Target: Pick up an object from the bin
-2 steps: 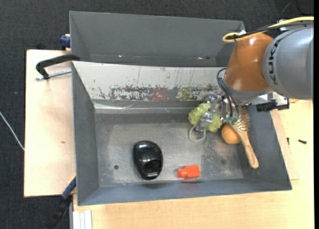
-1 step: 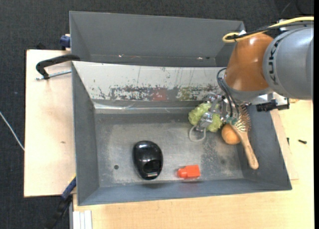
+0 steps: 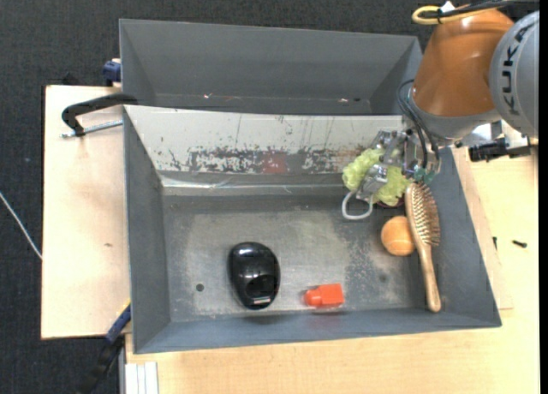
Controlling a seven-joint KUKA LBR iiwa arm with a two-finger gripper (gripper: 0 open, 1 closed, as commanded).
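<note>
the gripper is low in the upper right of the frame, at the right end of the back wall of the grey metal bin, under the rounded orange cover of the arm's wrist. its metal tip sits right in a crumpled yellow-green fuzzy soft thing, which shows on both its left and its lower side and lies against the foot of the back wall. how far the gripper is open, and whether it has hold of that soft thing, cannot be told, since the fuzzy material and the metal parts overlap. a thin white loop of cord lies on the bin floor just below and left of the soft thing; whether it belongs to it cannot be told. just below the gripper, along the right wall, a long wooden hairbrush lies with its bristled head toward the gripper and its handle pointing to the lower right corner. a small round orange ball lies touching the brush on its left. well apart from these, in the lower middle of the frame, a glossy black computer mouse lies on the floor, and a small orange block lies near it to the right, close to the front wall.
</note>
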